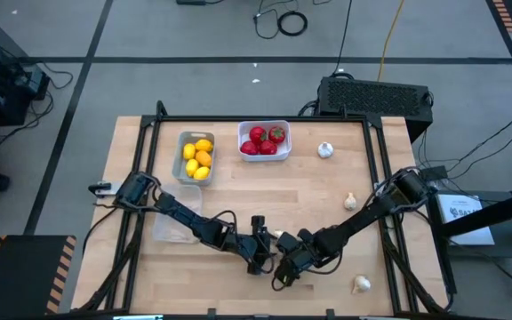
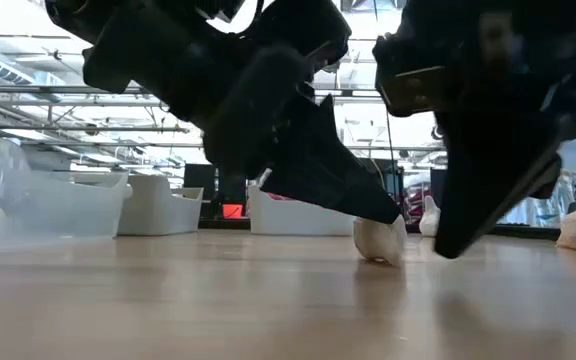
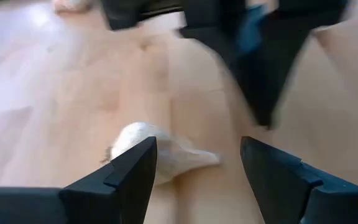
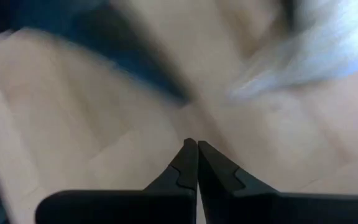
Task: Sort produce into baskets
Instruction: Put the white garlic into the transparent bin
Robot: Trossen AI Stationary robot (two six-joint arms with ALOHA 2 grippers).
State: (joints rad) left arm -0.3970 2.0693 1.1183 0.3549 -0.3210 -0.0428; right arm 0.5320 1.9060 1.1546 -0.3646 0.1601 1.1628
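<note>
step: pick up garlic (image 3: pixel 160 155) | garlic lies on table (image 1: pixel 238 187) front centre, between spread fingers of left gripper (image 3: pixel 197 165); right gripper (image 4: pixel 196 163) pinched shut, empty, just beside | advice: centre jaws on bulb, not stem; close gently; keep right arm clear

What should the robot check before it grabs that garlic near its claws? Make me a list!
1. Left gripper open: ok.
2. Garlic bulb between its fingers: not ok, it lies by one finger, off centre.
3. Right gripper out of the way: not ok, it is shut and close beside the left one.
4. Clear basket free to receive garlic: ok, though the left arm crosses over it.
5. Other garlic left on the table: ok, three more wait.
</note>
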